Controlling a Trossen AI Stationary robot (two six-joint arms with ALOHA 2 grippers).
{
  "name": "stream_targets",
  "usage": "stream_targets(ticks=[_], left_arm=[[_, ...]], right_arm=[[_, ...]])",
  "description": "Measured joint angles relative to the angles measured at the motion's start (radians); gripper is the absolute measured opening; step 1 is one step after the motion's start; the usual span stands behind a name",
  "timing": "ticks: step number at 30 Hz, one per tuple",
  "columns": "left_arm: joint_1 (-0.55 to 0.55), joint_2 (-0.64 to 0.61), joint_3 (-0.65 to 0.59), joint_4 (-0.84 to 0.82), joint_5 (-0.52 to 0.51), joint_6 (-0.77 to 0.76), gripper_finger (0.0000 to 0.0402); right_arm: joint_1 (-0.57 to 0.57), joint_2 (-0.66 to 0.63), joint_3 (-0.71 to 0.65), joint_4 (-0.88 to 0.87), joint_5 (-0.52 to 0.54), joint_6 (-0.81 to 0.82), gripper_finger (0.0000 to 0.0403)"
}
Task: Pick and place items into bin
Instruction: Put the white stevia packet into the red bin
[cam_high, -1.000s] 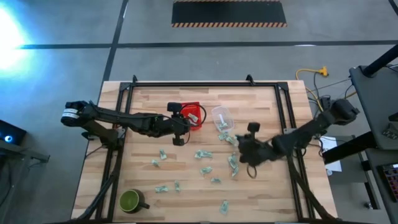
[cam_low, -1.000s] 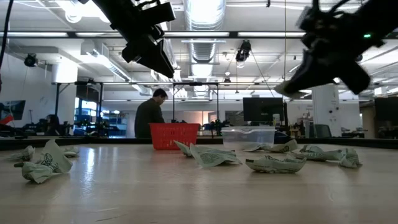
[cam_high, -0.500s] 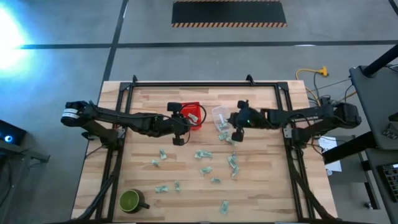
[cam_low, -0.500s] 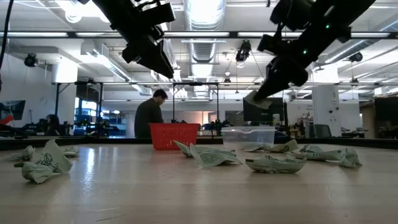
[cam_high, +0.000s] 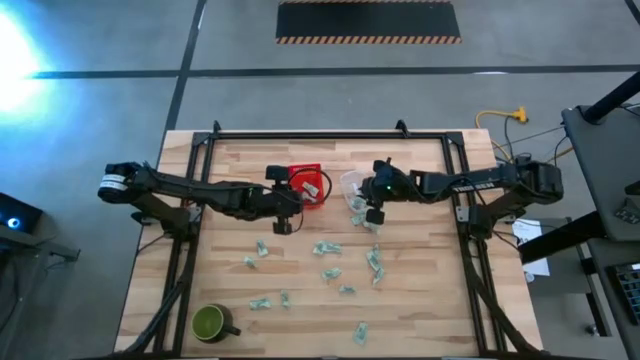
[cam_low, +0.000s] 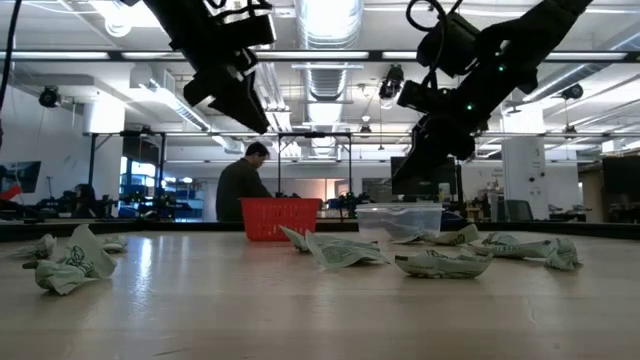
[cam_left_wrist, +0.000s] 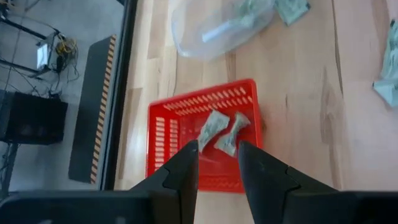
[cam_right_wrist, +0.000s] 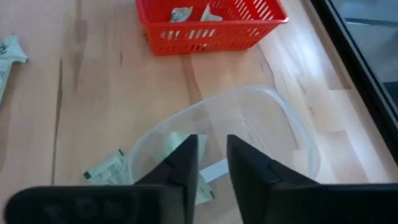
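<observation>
Several pale green-and-white crumpled items (cam_high: 326, 248) lie scattered on the wooden table. A red slotted bin (cam_high: 310, 185) stands at the far middle with two items (cam_left_wrist: 222, 130) in it. To its right lies a clear plastic tub (cam_right_wrist: 261, 121) with an item (cam_right_wrist: 176, 144) inside. My left gripper (cam_left_wrist: 217, 167) hovers open over the red bin's near edge, nothing between its fingers. My right gripper (cam_right_wrist: 212, 163) hangs open above the clear tub, its fingers slanting down, with nothing between them.
A green mug (cam_high: 210, 322) stands at the near left corner. More items lie by the tub (cam_high: 365, 222) and near the front edge (cam_high: 358, 332). A black frame (cam_high: 330, 135) runs around the table's back and sides. A person (cam_low: 240, 185) stands in the room beyond.
My right gripper has swung from the table's right middle toward the far edge and the left, ending over the clear tub. It has turned at the wrist on the way. The pale piece at its fingertips half a second ago no longer shows there.
</observation>
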Motion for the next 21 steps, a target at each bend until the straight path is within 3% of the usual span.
stream_targets(ticks=[4, 9, 16, 21], left_arm=[[-0.008, 0.0, 0.015, -0.183, 0.041, -0.069, 0.0097], [-0.036, -0.014, 0.025, -0.384, 0.175, -0.196, 0.0097], [-0.108, -0.033, 0.008, -0.503, 0.367, -0.306, 0.0097], [-0.131, -0.034, -0.023, -0.521, 0.401, -0.441, 0.0097]], right_arm=[[-0.006, -0.015, 0.0, -0.002, 0.001, 0.0, 0.0125], [-0.005, -0.047, 0.0, -0.009, -0.001, -0.042, 0.0148], [-0.005, -0.096, 0.0, -0.012, -0.121, -0.092, 0.0145], [0.0, -0.113, 0.0, -0.013, -0.2, -0.062, 0.0135]])
